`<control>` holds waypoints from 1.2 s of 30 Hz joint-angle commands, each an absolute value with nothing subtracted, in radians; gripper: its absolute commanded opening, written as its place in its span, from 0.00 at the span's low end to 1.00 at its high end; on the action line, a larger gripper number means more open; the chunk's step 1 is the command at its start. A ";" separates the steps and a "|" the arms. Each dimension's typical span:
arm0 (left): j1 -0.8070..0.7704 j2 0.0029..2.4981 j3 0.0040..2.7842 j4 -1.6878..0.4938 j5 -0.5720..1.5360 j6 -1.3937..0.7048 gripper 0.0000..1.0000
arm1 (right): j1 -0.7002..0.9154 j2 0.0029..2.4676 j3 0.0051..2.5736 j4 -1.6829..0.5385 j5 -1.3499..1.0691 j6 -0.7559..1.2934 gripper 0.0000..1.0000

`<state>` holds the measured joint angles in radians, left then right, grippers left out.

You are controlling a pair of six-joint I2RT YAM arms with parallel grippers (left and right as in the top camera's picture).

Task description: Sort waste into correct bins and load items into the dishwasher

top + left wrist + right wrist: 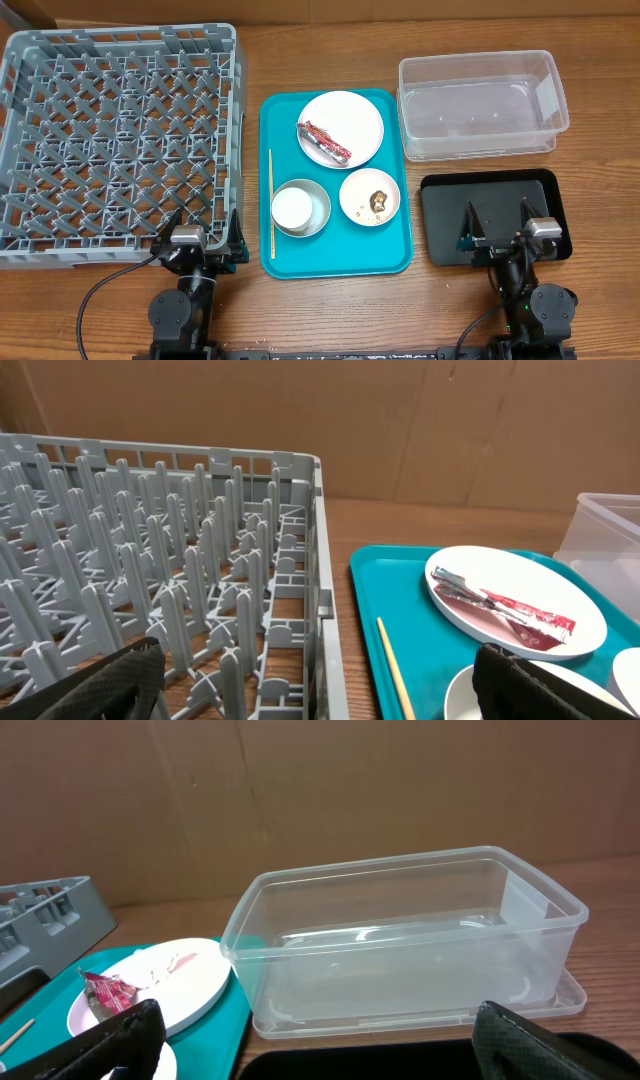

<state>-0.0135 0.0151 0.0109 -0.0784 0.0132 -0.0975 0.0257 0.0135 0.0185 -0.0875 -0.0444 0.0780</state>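
Note:
The grey dish rack [120,140] stands at the left. On a teal tray [335,255] lie a white plate [355,110] with the red-and-silver wrapper [323,141], a grey bowl [322,208] holding a white cup [293,208], and a pinkish-white bowl [352,195] with a brown lump [379,200]. The clear tub [480,140] and black tray [440,215] are at the right. My left gripper [205,228] is open at the rack's near right corner. My right gripper [500,225] is open over the black tray. No tissue shows.
A thin wooden stick [269,205] lies along the teal tray's left side and also shows in the left wrist view [395,675]. The rack's right wall [320,560] sits between my left fingers. The tub [400,940] is right in front of my right gripper.

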 commanded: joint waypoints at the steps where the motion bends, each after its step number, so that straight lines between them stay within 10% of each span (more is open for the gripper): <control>1: -0.020 0.005 0.005 -0.077 -0.003 -0.081 1.00 | 0.020 0.003 0.008 -0.081 -0.035 0.078 1.00; 36: -0.020 0.005 0.005 -0.077 0.008 -0.118 1.00 | 0.020 0.003 0.009 -0.080 -0.046 0.086 1.00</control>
